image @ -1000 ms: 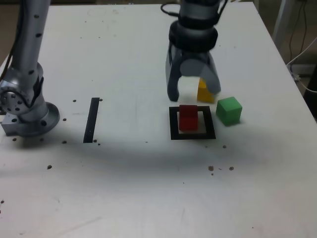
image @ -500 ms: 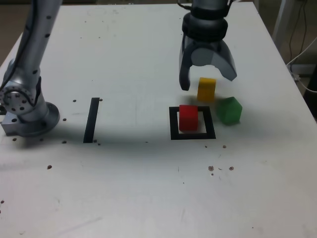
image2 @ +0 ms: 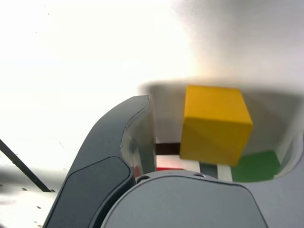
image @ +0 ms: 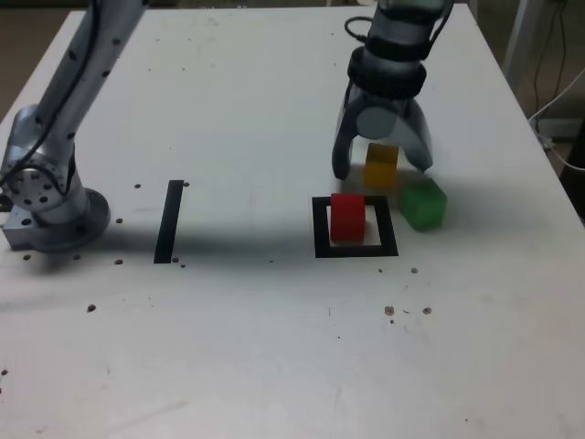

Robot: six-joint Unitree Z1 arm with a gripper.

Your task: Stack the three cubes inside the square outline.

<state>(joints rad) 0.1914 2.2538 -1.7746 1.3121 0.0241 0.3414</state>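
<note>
One cube placed: red cube inside square outline, just below the jaws. Yellow cube between the spread, empty gripper jaws, ungrasped. Green cube beside them, unstacked.

- Yellow cube: seen whole between the fingers in the exterior view.
- Green cube: a sliver only in the wrist view, behind the yellow cube's 5 o'clock corner.
- Red cube: a thin strip, otherwise hidden by the claw body.
- Surface: overexposed; detail lost.
</note>
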